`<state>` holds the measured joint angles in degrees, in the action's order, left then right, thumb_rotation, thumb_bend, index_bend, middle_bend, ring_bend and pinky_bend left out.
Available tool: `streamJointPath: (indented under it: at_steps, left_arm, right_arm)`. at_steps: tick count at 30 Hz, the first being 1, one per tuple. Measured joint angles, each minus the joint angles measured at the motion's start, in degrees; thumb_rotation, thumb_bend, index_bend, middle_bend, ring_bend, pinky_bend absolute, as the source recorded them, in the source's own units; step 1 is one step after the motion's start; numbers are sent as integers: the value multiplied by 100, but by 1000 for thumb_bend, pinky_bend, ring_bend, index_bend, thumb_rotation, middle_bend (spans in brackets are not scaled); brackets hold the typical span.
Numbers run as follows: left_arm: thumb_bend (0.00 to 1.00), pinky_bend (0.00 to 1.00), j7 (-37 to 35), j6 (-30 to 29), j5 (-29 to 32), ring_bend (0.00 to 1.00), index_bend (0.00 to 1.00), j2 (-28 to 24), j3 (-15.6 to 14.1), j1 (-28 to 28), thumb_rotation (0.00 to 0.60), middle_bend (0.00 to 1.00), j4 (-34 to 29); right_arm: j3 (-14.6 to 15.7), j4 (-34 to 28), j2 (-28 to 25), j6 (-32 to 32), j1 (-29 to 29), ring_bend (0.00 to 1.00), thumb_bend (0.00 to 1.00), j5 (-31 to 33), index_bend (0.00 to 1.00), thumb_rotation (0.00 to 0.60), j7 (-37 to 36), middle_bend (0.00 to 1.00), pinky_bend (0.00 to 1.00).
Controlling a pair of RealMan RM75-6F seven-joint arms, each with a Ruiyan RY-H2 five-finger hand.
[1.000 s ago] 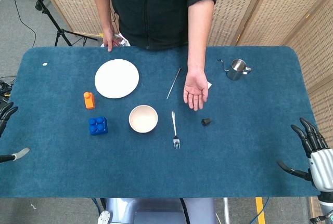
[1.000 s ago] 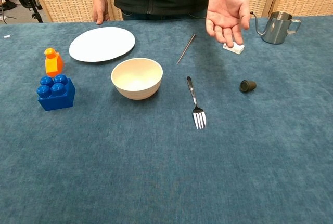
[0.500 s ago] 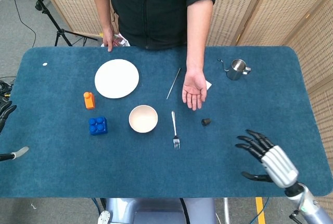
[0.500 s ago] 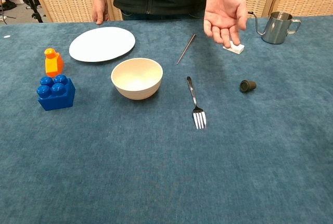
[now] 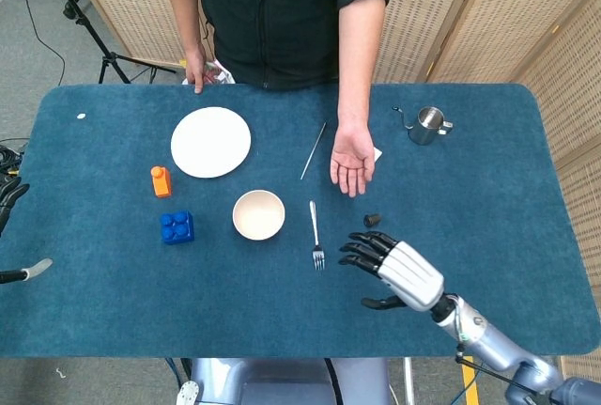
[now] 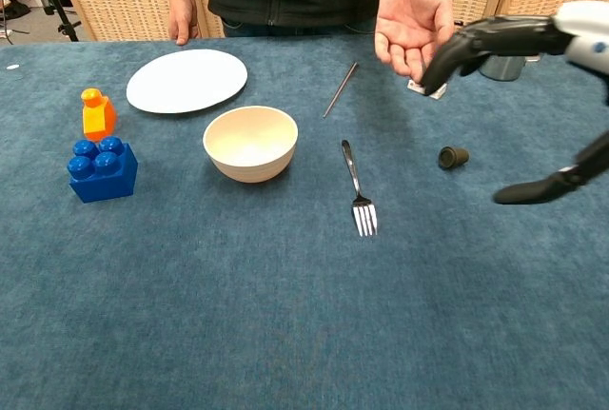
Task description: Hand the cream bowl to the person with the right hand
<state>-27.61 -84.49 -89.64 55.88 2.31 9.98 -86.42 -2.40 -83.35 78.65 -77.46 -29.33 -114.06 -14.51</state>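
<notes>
Already the right hand (image 5: 392,269) is seen well inside the table (image 5: 488,170), near the front edge and to the right of the fork (image 5: 315,234); a second ago it was parked at the far right edge, and half a second ago it was only halfway across. Its fingers are spread apart and nothing is held. The approach toward the cream bowl (image 5: 258,214) is judged to be under way, though the bowl is not yet touched: it sits upright on the cloth, left of the fork and near the white plate (image 5: 211,142). The person's open palm (image 5: 352,168) is held out beyond the fork, ready to receive. Only a sliver of the left hand (image 5: 9,200) is shown at the left edge, but it can be seen to be open.

One bowl, one plate, one fork, one thin metal rod (image 5: 314,150), one steel pitcher (image 5: 429,125), one small dark cap (image 5: 372,220), one blue brick (image 5: 177,227) and one orange figure (image 5: 161,180) are counted.
</notes>
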Motion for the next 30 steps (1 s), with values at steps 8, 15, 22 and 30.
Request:
streamJointPath:
  at_steps: [8,15,22,30]
  left_arm:
    - [0,1,-32,118,57,0,0,-4,17,48,600,0,9]
    - [0,1,-178,192,105,0,0,-33,28,66,600,0,45]
    - [0,1,-390,250,114,0,0,-79,30,87,600,0,69]
    - [0,1,-687,372,223,0,0,-122,70,121,600,0,169]
  right_arm:
    - [-467,-13,834,1128,-576,190,232,616,298,600,1302,273,254]
    - [-929,13,1546,1746,-989,190,247,1431,298,600,2432,279,259]
    - [-1165,192,2083,2180,-1333,190,260,1996,298,600,3336,280,259]
    - [-1273,1005,2669,2507,-1697,190,311,2532,298,600,3790,281,259]
